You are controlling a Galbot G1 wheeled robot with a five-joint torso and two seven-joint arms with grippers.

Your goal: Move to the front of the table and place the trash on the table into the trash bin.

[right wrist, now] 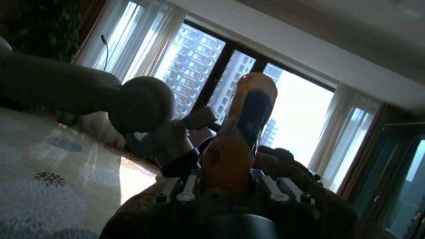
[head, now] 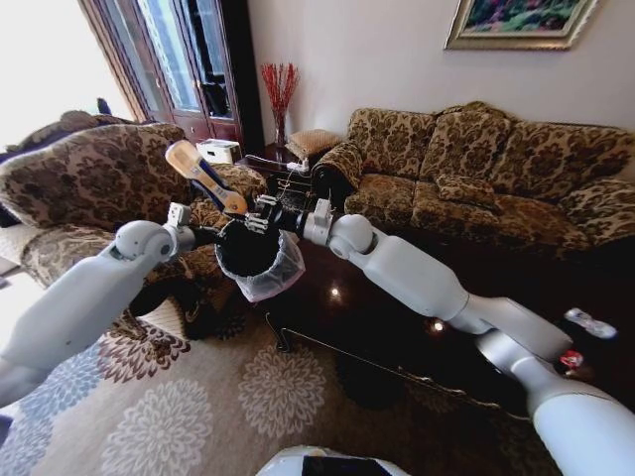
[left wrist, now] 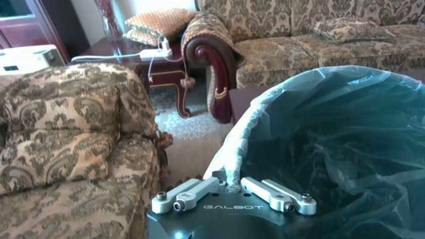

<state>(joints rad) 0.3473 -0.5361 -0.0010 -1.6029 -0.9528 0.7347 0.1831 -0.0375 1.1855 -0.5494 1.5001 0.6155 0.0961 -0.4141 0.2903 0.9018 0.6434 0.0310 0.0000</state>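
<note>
My right claw [head: 241,211] is clamping the lower end of a tan-orange plastic bottle [head: 203,175], its fingers [right wrist: 174,189] pressing either side of the bottle's base in the right wrist view. The bottle's long axis is slanting up and away from the claw, toward my left, so its far end is overhanging the sofa arm rather than the bin.

Just below and beside that claw, the small round black trash bin with a translucent white bag liner [head: 256,260] is hanging in the air, off the near left corner of the dark glossy reddish-brown wooden table [head: 397,327]. My left claw [left wrist: 229,191] is pinching the bin's rim and liner, fingers [left wrist: 189,194] closed on the edge, holding its mouth tipped toward the right claw.

As I judge it, the drop turns on this: the gripped end is sitting at the rim, while the free end is pointing outward, so the bottle needs swinging in over the opening.

A silver-white wrapper [head: 591,322] and a red wrapper [head: 571,359] are lying near the table's right edge.
</note>
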